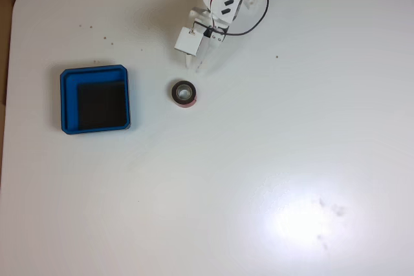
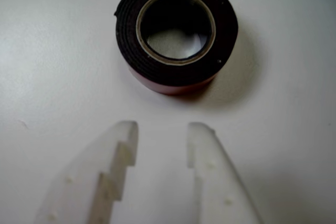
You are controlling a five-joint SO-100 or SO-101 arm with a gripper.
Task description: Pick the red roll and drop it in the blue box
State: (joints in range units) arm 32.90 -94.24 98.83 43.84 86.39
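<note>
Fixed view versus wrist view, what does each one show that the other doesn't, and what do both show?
The fixed view alone takes in the blue box, lying on the white table left of the red roll and apart from it, plus the arm's white body with its wires. The wrist view alone gives the close detail: the gap between the two pale fingers, which stand apart, and the roll's pale hollow centre. Both share the roll lying flat on the table, and the gripper short of it, not touching.
</note>
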